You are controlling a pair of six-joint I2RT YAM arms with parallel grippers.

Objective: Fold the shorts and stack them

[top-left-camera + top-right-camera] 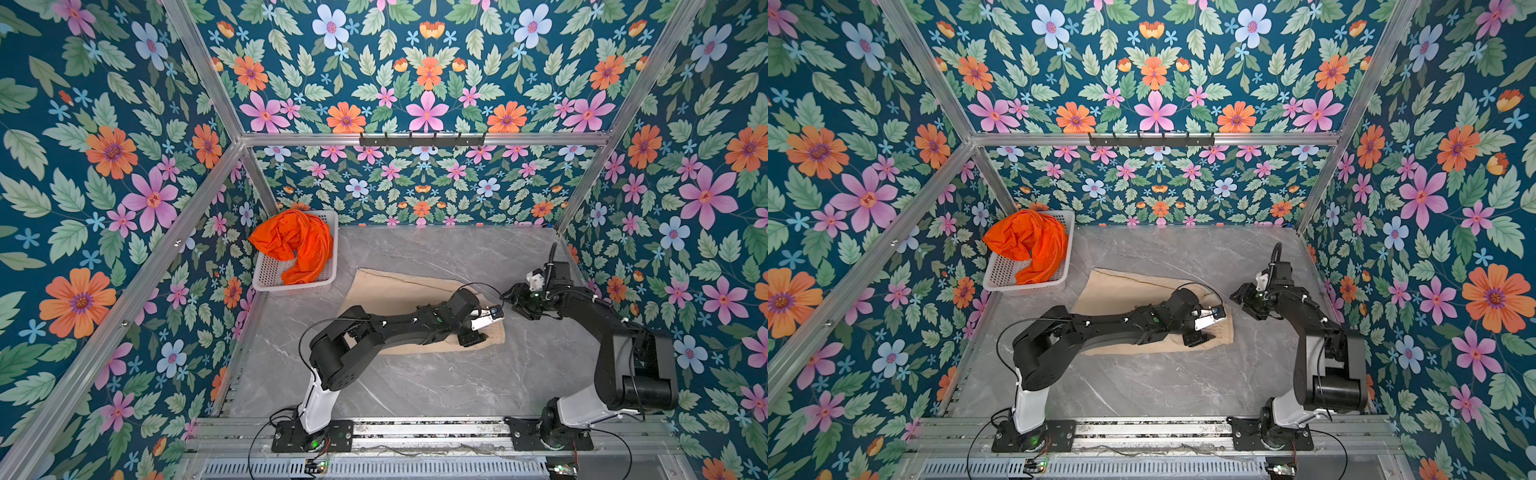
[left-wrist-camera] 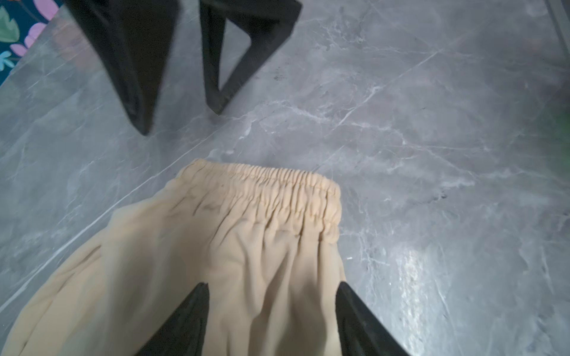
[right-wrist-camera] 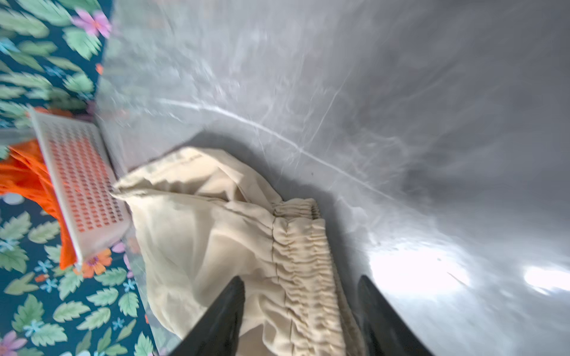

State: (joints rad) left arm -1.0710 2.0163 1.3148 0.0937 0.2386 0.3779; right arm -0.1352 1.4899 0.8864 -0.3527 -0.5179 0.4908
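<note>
Two sets of jaws stand apart, and we see nothing pinched in either. Our left gripper [image 2: 271, 286] hangs spread over the beige shorts [image 2: 246, 246], near their gathered waistband [image 2: 277, 191], with cloth lying under its fingers. Our right gripper [image 3: 301, 277] is parted too, by the same waistband end; in the left wrist view its tips sit clear of the cloth, over the grey table [image 1: 415, 374]. Those shorts lie spread mid-table in both top views. Farther off, the orange shorts [image 1: 295, 241] sit crumpled in the white basket [image 1: 299, 286] at the far left corner.
</note>
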